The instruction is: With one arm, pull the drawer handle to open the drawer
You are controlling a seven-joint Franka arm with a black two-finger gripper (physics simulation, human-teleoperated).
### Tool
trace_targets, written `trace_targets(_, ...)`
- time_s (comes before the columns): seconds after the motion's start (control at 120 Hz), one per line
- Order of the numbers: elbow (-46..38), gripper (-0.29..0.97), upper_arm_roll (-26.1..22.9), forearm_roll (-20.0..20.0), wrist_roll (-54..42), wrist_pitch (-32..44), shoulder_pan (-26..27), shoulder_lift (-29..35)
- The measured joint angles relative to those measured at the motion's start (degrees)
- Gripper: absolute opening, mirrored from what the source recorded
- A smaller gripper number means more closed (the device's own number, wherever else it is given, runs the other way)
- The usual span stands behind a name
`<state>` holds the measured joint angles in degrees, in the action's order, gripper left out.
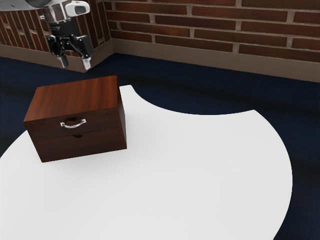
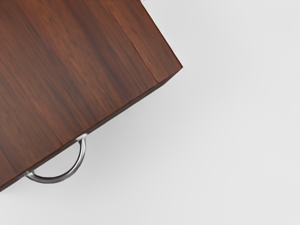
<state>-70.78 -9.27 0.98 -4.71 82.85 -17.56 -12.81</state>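
Observation:
A dark wooden drawer box (image 1: 76, 117) stands on the white table (image 1: 190, 175) at the exterior view's left. Its top drawer front carries a curved silver handle (image 1: 73, 122) and sits flush with the box. My gripper (image 1: 74, 63) hangs well above the box's back edge, open, with nothing between its fingers. From the wrist view I look straight down on the box's top (image 2: 75, 70), and the silver handle (image 2: 61, 171) juts out past the front edge.
A brick wall (image 1: 210, 25) runs behind the table, above dark blue floor (image 1: 200, 85). The white tabletop spreads wide to the exterior view's right of the box and in front of it.

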Motion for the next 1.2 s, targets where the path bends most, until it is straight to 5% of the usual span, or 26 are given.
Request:
trace_targets(0.517,4.37,0.68,-0.35,0.04,-0.33,-1.18,0.01,3.49)
trace_targets(0.65,6.15,0.68,-1.2,-0.09,0.04,-2.44,5.25,5.93)
trace_targets(1.067,-3.97,0.68,-0.58,-5.96,0.33,7.93,1.25,-4.95)
trace_targets(1.2,-4.67,0.68,-1.02,-6.05,-7.78,10.13,3.33,-4.73)
